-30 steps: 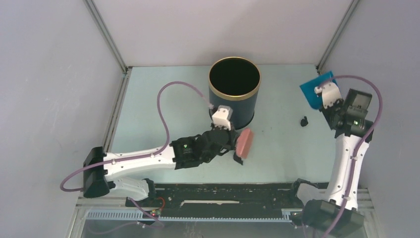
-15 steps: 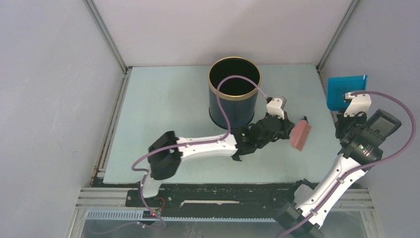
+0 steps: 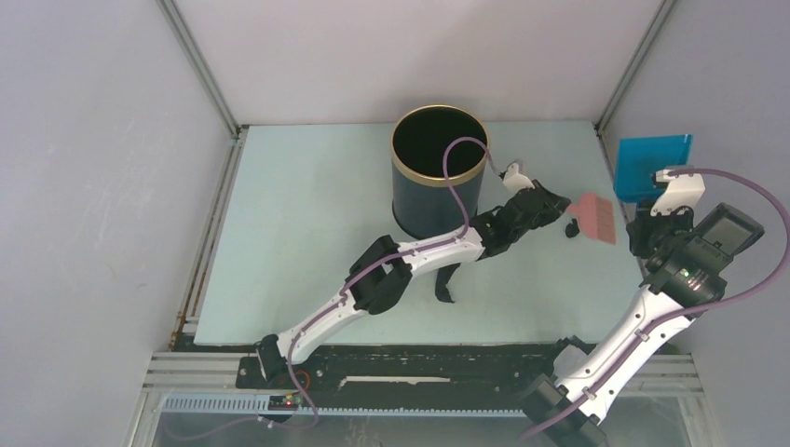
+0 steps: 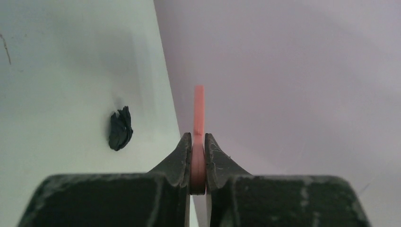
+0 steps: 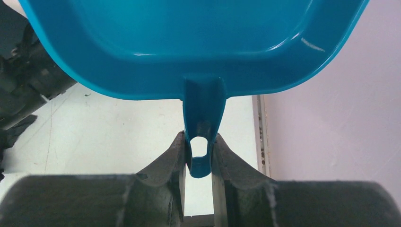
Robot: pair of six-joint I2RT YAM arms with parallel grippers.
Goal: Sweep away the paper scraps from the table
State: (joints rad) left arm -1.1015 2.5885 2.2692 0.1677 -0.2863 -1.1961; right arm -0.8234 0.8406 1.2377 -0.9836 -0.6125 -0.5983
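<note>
Paper scraps (image 3: 570, 229): two show, one beneath the left arm near the bin, the other a dark crumpled bit lying on the pale light-blue surface (image 3: 307, 214) at right, just left of the flat pink plastic hand brush (image 3: 594, 217). Touching or not, cannot tell. Left pincer (image 4: 198, 142) clamped on the brush's thin handle, arm stretched across to the right. Right pincer (image 5: 198, 142) clamped on the handle of the blue plastic dustpan (image 3: 652, 163), held up by the right wall, farther back. Dark round bin with gold rim (image 3: 419, 205) upright, far centre.
</note>
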